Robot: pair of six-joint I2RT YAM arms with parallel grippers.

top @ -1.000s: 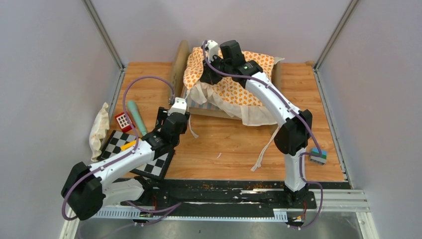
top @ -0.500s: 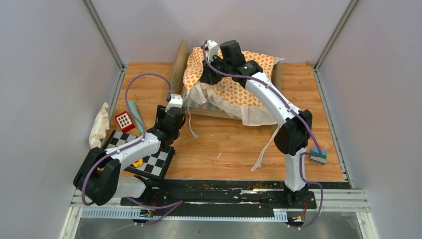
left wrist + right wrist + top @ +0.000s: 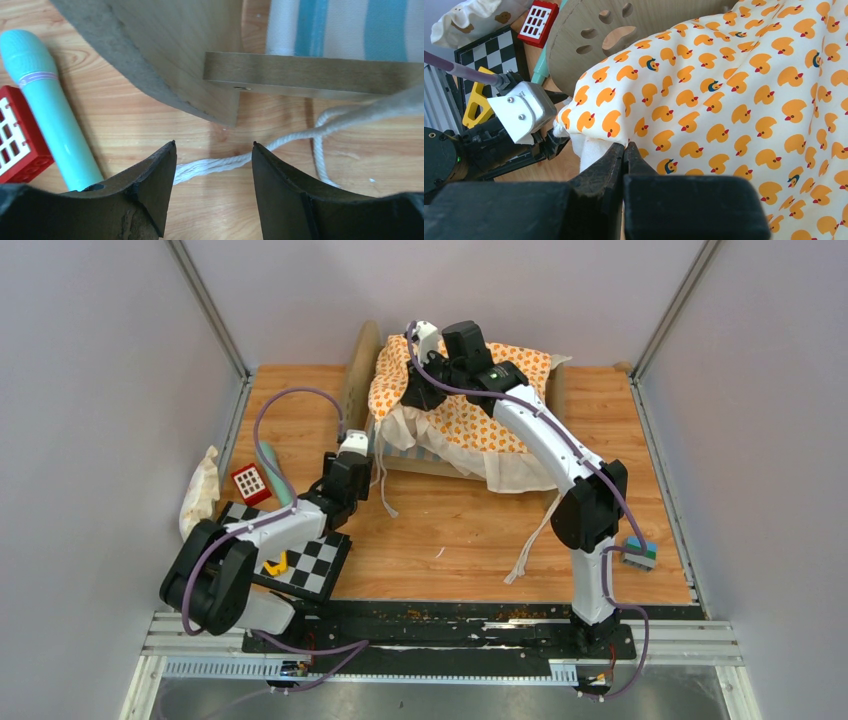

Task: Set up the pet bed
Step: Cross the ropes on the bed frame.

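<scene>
Pinching the duck cushion (image 3: 734, 100) on the pet bed (image 3: 357, 365) with my right gripper (image 3: 625, 146); my open left gripper (image 3: 214, 144) should grab its tie (image 3: 210, 167) next.

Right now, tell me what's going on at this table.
Two robot arms are setting up a pet bed. The right gripper is shut on the edge of the duck-print cushion, which is draped over the bed. The left gripper is low beside the bed's end board, jaws open on either side of a white tie cord lying on the table. The cord is not yet gripped.
</scene>
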